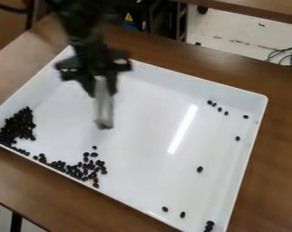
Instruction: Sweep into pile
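The black gripper (101,89) hangs over the upper left part of a white tray, shut on a narrow light-grey tool (104,108) that points down, its dark lower end above the tray floor. Small dark bean-like pieces are in the tray. A dense heap (16,127) lies in the left corner, and a looser cluster (85,168) lies along the near-left edge, joined to it by a thin line of pieces. Single pieces (200,169) are scattered on the right side, with a few by the far right corner and some near the bottom corner.
The white tray (262,108) has raised walls and stands at a slant on a brown wooden table (281,149). Behind the table are a dark metal frame, a pale floor, cables at the right and another wooden surface at the top right.
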You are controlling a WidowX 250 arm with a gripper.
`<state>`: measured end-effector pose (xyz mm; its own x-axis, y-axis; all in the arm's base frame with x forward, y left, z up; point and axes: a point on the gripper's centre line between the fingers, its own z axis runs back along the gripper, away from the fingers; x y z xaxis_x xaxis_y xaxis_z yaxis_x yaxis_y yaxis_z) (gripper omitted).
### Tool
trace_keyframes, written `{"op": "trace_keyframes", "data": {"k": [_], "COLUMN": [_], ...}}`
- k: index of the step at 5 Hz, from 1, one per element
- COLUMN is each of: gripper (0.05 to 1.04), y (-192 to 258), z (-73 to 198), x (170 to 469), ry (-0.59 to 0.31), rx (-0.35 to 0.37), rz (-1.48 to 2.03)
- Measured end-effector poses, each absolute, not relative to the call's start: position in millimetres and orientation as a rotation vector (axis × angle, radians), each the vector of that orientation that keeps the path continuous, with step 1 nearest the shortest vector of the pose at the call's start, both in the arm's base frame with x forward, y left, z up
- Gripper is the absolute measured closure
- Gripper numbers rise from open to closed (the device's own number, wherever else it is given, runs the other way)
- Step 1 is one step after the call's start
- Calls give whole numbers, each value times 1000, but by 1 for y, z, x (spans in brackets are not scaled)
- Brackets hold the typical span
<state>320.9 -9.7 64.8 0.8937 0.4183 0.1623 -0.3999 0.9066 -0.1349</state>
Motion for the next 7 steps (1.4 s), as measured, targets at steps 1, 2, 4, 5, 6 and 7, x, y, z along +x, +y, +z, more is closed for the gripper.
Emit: {"op": "trace_keyframes", "data": {"k": [1,2,4,5,6,7], "gripper": [731,731,731,731,731,731], "y": [-56,-110,-196,-193,-167,-133], "z": [49,28,12,9,6,2], "x": [312,308,303,308,322,328], "ry": [-121,-62,3,18,30,39], "rx": [-115,-136,-118,-148,-184,-157], "rz": [222,87,-57,-36,37,110]}}
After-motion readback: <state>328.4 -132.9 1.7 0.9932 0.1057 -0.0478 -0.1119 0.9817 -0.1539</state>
